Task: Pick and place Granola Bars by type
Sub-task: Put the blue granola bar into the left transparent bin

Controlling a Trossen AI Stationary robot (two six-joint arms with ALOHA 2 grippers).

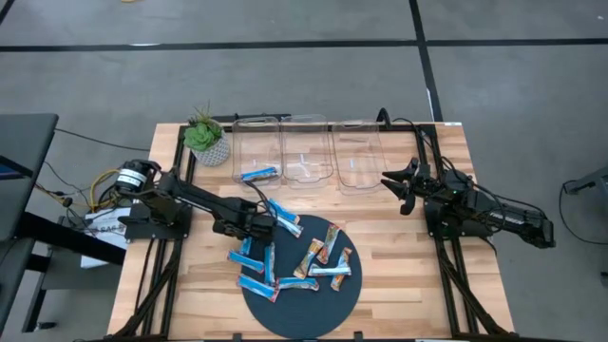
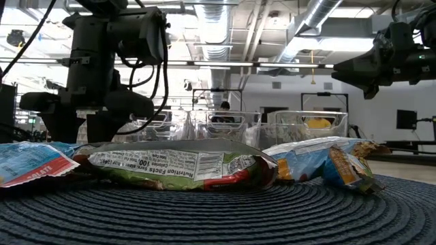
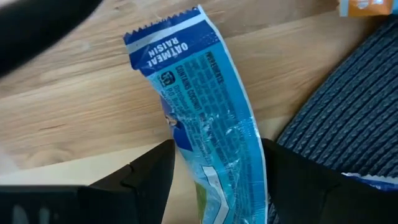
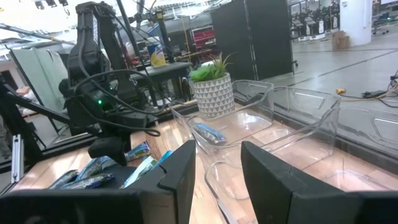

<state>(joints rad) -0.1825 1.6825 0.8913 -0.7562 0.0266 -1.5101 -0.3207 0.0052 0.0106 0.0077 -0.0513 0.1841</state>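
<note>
From above, the left claw point(image 1: 269, 217) is straddling a blue bar point(image 1: 284, 218) on the tabletop point(image 1: 399, 275) beside the mat point(image 1: 323, 304); the right claw point(image 1: 404, 185) is waiting near the bins point(image 1: 307, 152), fingers parted, empty. Through the left wrist, the crinkly, light, slippery wrapper point(image 3: 205, 118) is lying between spread fingers point(image 3: 149, 180), best pinched across its middle.

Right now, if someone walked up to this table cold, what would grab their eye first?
Probably the heap of bright blue granola bars spilling off the dark round mat at the front of the table. Next, the left claw, fingers open around one blue oatmeal raisin bar lying on the wood beside the mat. Behind, three clear bins line the far edge, the left one holding a single blue bar.
</note>
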